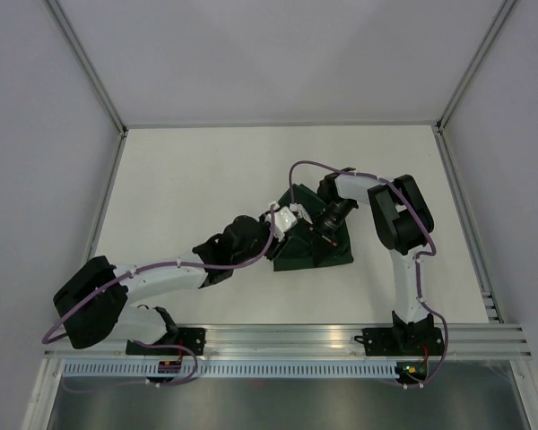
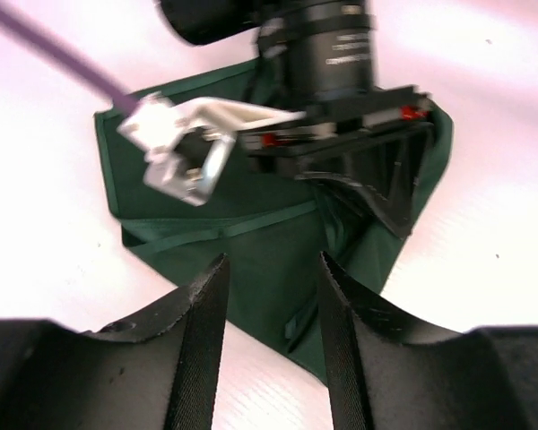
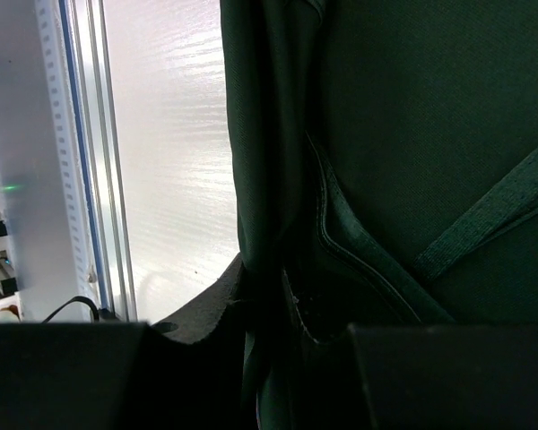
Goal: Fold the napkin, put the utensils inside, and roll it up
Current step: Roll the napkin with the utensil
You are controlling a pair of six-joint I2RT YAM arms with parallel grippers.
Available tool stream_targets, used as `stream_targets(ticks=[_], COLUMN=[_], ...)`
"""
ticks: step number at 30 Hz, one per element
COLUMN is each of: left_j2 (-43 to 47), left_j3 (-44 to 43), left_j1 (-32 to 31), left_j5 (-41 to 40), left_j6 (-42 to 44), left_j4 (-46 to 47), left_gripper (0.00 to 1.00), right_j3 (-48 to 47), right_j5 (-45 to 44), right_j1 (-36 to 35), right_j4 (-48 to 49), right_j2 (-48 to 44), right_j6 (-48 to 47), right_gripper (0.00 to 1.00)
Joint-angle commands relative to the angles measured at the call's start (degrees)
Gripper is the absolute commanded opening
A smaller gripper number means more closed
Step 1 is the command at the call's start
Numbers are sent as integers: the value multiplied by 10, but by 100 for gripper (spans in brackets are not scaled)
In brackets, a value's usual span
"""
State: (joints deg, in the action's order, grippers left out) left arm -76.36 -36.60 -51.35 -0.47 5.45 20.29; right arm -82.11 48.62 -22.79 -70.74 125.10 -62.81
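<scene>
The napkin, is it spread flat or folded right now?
Folded, not flat: the napkin shows hemmed edges crossing over a lower layer, and the right gripper pinches one part up.

I see the napkin [image 2: 260, 251], dark green and faintly glossy, folded over on itself with hems crossing its top. It lies flat just ahead of the left gripper [image 2: 271, 264], and one fold rises between the jaws of the right gripper [image 3: 282, 309], pinched there, I think.
</scene>
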Motion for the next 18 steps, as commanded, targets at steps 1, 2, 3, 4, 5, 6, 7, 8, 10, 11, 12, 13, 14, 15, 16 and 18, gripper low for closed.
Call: stream_targets(ticks=[1, 2, 3, 4, 5, 6, 7, 8, 10, 11, 12, 13, 14, 15, 16, 18], left_j2=[-21, -30, -43, -55, -83, -96, -108, -122, -162, -171, -191, -198, -204, -215, -221, -234], left_j3=[0, -3, -10, -14, -22, -28, -33, -38, -51, -58, -59, -61, -63, -67, -69, -71], left_j1=[-59, -71, -82, -106, -117, -128, -147, -157, -179, -184, -190, -191, -192, -193, -193, -193], left_j5=[-71, -76, -87, -93, -98, -111, -113, -115, -124, -124, -131, -131, -129, -131, -134, -143], left_j6=[97, 116, 126, 136, 158, 167, 175, 184, 206, 217, 222, 225, 228, 230, 233, 243], left_j4=[23, 22, 22, 22, 25, 26, 28, 31, 36, 40, 54, 55, 61, 64, 69, 84], left_gripper=[50, 50, 50, 50, 50, 50, 50, 51, 51, 52, 53, 53, 54, 55, 55, 56], right_j3=[-4, -6, -8, -11, -13, -15, -18, -19, -22, -24, -24, -24, -24, -24, -24, -24], right_j5=[-60, -59, -59, -58, -57, -57, -57, -56, -58, -58, -59, -59, -59, -59, -60, -60], right_j1=[5, 5, 5, 5, 6, 6, 7, 7, 10, 10, 11, 11, 12, 12, 13, 13], right_j4=[50, 49, 48, 46, 44, 42, 39, 39, 37, 35, 34, 33, 33, 32, 33, 32], right_j2=[36, 38, 41, 42, 45, 46, 46, 48, 50, 52, 52, 52, 53, 53, 55, 55], right_j6=[-23, -23, -22, -21, -21, -21, -21, -21, -20, -20, -20, -20, -20, -19, -19, -18], right_gripper=[26, 26, 26, 26, 26, 26, 26, 26, 26, 26, 26, 26, 26, 26, 26, 26])
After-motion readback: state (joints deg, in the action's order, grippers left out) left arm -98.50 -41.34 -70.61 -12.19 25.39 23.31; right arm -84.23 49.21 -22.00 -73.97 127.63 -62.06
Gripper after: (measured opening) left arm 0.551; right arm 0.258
